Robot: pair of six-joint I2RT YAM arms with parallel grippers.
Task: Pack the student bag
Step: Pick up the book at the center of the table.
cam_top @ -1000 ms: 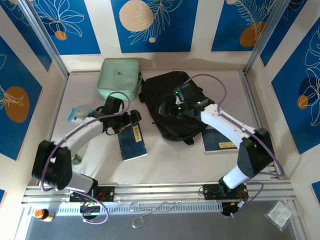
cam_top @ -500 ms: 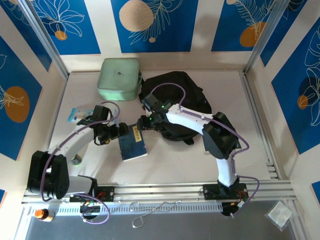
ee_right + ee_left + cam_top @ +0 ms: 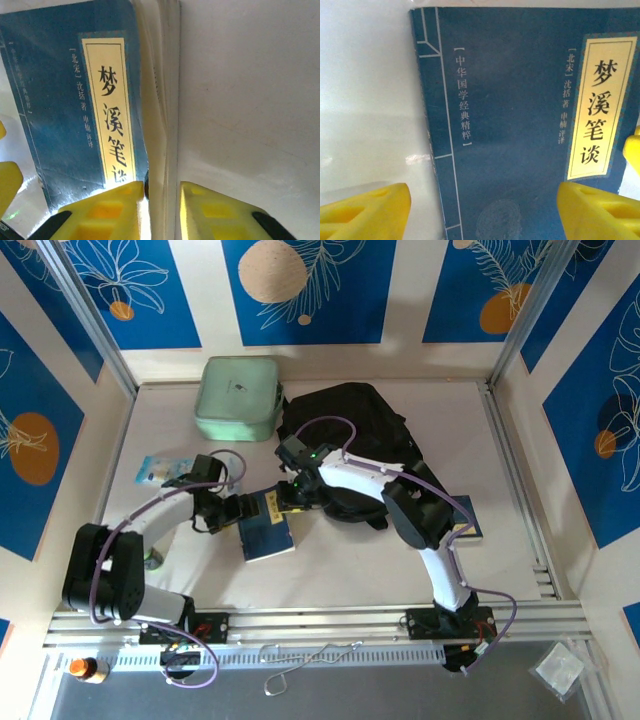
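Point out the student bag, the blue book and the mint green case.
student bag (image 3: 385, 425), top external view, bare black fabric.
blue book (image 3: 266, 535), top external view, lower cover.
mint green case (image 3: 238, 398), top external view, lid centre.

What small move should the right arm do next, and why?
Probably close the right gripper firmly on the page edge of the dark blue paperback book: its yellow fingers flank that edge closely, while the left gripper stands open over the cover.
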